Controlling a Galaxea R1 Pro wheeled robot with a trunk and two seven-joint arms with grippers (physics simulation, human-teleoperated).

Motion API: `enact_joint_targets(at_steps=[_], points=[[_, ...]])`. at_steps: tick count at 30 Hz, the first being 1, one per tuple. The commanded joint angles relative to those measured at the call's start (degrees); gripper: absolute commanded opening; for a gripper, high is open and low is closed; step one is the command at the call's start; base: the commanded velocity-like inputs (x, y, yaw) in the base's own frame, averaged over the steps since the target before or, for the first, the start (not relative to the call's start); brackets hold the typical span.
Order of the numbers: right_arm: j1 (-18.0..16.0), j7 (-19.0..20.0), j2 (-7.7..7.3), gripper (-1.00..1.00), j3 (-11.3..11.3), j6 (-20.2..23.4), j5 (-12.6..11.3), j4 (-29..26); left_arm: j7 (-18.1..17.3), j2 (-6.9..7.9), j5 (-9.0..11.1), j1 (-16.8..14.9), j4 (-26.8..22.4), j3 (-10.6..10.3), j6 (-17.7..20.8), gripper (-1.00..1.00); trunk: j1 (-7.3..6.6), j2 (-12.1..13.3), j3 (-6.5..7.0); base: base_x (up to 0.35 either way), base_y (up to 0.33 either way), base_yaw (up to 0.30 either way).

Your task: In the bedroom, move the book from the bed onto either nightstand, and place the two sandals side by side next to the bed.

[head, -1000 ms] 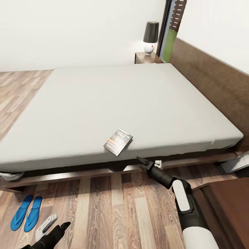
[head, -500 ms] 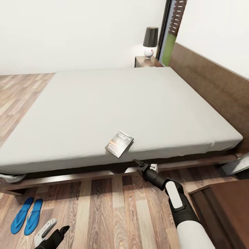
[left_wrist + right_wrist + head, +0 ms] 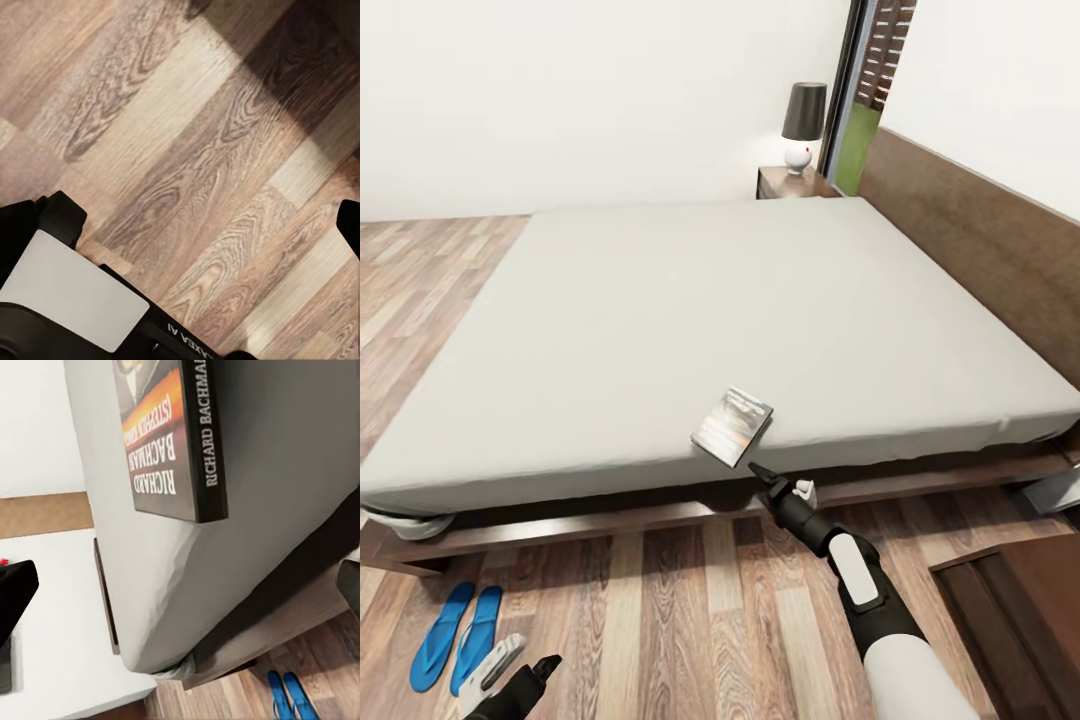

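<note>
Wooden flooring (image 3: 690, 600) ran along the near side of the bed (image 3: 660, 320), whose white mattress carried the book (image 3: 732, 426) at its near edge, one corner just over the lip. The right gripper (image 3: 778, 484) hung just below that edge, close under the book, its jaws spread apart with nothing between them. Fetching the book looked to be the step in hand; the next move called for rising to pinch the overhanging corner. The sandals (image 3: 460, 637) lay together on the floor beside the bed's foot end, near the left gripper (image 3: 520, 672), whose jaws also stood open. Beyond the bed's far side, by the headboard, a nightstand (image 3: 792, 183) bore a lamp (image 3: 801, 126).
</note>
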Motion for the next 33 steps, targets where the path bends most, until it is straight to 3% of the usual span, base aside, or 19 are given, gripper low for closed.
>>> enact_joint_targets(at_steps=[1, 9, 30, 33], points=[[-0.04, 0.47, 0.07, 1.00, -0.27, 0.33, -0.47, 0.24, 0.30, -0.01, 0.46, 0.00, -0.09, -0.04, 0.05, 1.00, 0.00, -0.02, -0.03, 0.022, 0.047, 0.000], [-0.05, 2.33, 0.07, 1.00, -0.13, -0.22, -1.31, 1.24, 0.33, -1.32, 1.06, -0.02, -0.48, 0.42, 0.15, 1.00, 1.32, -2.43, -1.10, 0.007, 0.015, 0.000], [-0.39, 2.52, 0.02, 1.00, 0.03, 0.24, -1.35, 1.09, 0.23, -1.61, 0.96, -0.04, -0.17, 0.49, 0.06, 1.00, 5.93, -10.85, -4.87, 0.000, 0.000, 0.000], [-0.40, 2.54, 0.01, 1.00, -0.01, 0.21, -1.37, 1.07, 0.27, -1.61, 0.90, -0.05, -0.17, 0.48, 0.02, 1.00, 5.93, -10.85, -4.87, 0.000, 0.000, 0.000]])
